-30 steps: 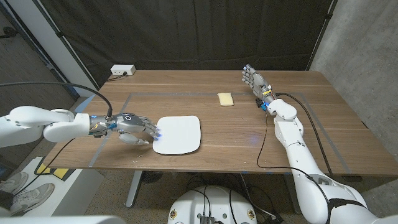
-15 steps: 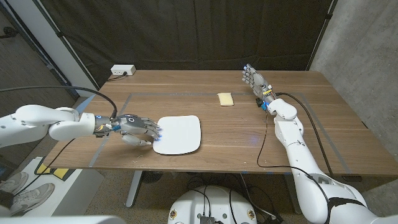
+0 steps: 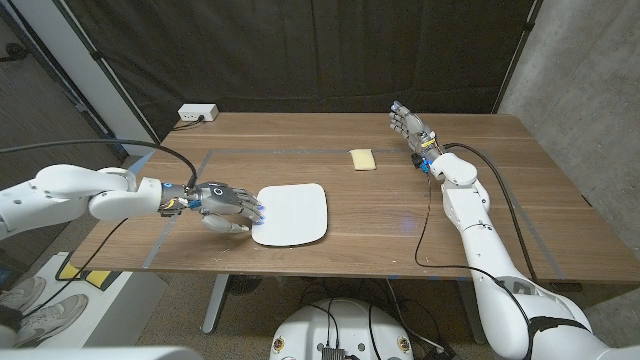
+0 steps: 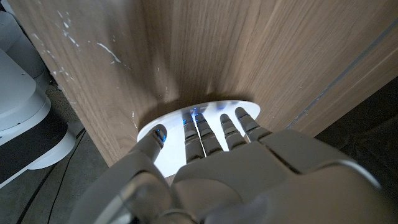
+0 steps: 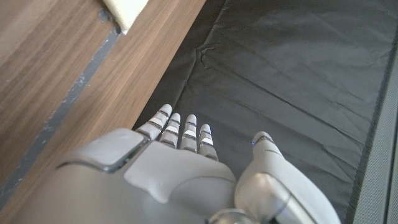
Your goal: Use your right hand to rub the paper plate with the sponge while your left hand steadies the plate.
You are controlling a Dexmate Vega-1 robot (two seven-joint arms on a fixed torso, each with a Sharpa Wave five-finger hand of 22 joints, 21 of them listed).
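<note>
- Steadying comes first: your left hand (image 3: 226,203) has its fingertips (image 4: 221,121) over the left rim of the paper plate (image 3: 292,213), fingers spread and gripping nothing. Whether they press down or only hover you cannot tell from these views, so settle them firmly on the rim before anything else.
- The plate sits at the near-left middle of the surface (image 3: 540,200), close to the near edge. Keep the pressure straight down rather than pushing right, or the light plate will probably slide.
- Your right hand (image 3: 409,127) stands at the far right, empty, fingers extended and a little apart.
- The sponge (image 3: 362,159) lies on the wood to the left of that hand, well apart from the plate and untouched.
- Bring the right hand left and down over the sponge, and grip it across its short sides so a flat face stays free for rubbing.
- Carry it to the plate's bare right half, away from the left fingers, so the two hands do not collide.
- Rub with short, light strokes; a paper plate will likely buckle under hard pressure.
</note>
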